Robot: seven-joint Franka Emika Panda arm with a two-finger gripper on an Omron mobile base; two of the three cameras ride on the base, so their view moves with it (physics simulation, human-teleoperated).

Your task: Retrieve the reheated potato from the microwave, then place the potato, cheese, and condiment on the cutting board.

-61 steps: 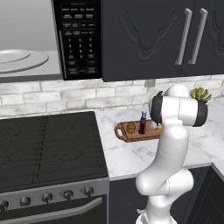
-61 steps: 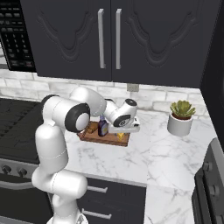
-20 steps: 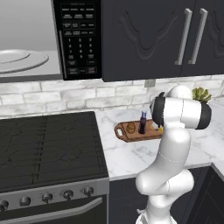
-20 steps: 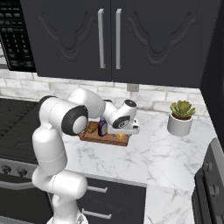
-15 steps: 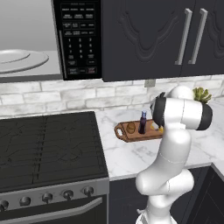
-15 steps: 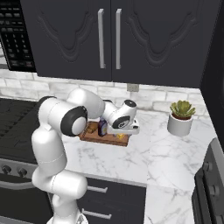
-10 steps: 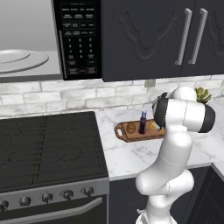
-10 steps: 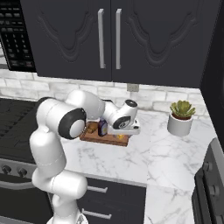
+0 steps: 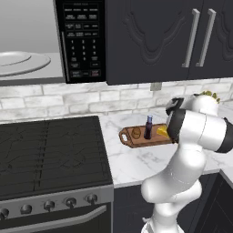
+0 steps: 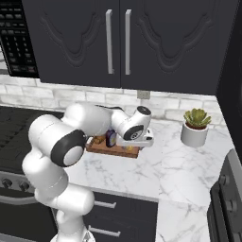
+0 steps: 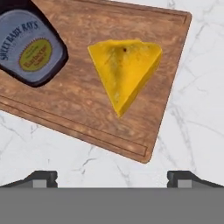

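The cutting board point(image 9: 144, 140) lies on the marble counter and carries all three items. The potato point(image 9: 136, 132) sits near its handle end, the condiment bottle point(image 9: 148, 127) stands upright in the middle, and the cheese point(image 9: 162, 131) lies at the right. In the hand view the cheese wedge point(image 11: 124, 72) rests flat on the board point(image 11: 78, 109) beside the bottle point(image 11: 30, 46). My gripper point(image 11: 113, 178) hovers above the board's near corner, open, with nothing between its fingertips point(image 11: 43, 177). From the right, my hand point(image 10: 137, 128) hangs over the board point(image 10: 109, 148). The microwave point(image 9: 82, 41) stands open, its turntable point(image 9: 22, 61) bare.
A black stove point(image 9: 50, 150) fills the counter left of the board. A potted plant point(image 10: 196, 125) stands at the back right. Dark cabinets point(image 10: 118, 42) hang overhead. Bare marble counter point(image 10: 142, 172) lies in front of the board.
My arm's elbow has drifted slightly while the hand stays over the board. The potato, bottle and cheese have not moved.
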